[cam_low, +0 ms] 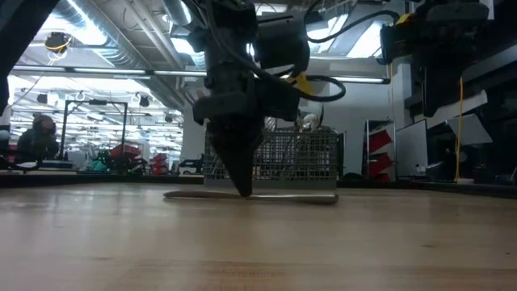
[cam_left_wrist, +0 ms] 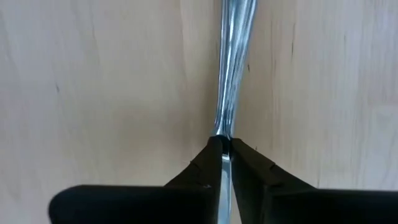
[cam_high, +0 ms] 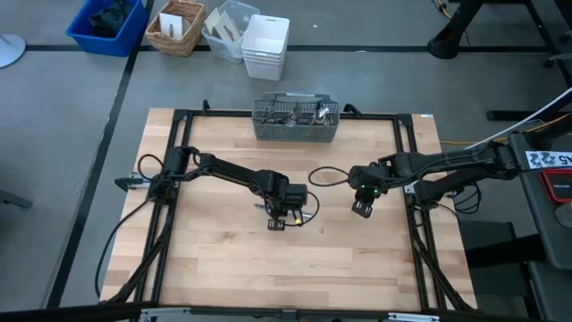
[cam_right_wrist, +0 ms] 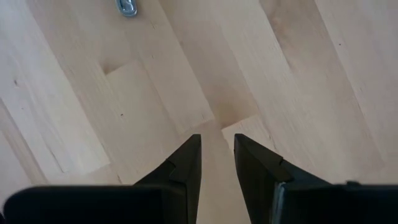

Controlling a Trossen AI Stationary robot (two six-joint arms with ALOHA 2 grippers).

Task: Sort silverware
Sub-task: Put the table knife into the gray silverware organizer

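Pale wooden worktop (cam_high: 223, 268) is carrying one utensil (cam_low: 283, 196), lying flat near the middle. Left pincer (cam_left_wrist: 222, 146) is clamping its slim handle; lifting level should be avoiding slippage. Right pincer (cam_right_wrist: 217, 149), fingers apart, is hovering right of centre, empty.

The wooden table (cam_high: 223, 259) is made of light planks. One piece of silverware (cam_left_wrist: 231, 81) lies flat on it, right under the left gripper (cam_high: 278, 223), whose fingertips pinch it down at the wood. A wire basket (cam_high: 296, 122) stands on the table at the far edge, well beyond both grippers. The wood under the right gripper (cam_high: 361, 207) is bare.
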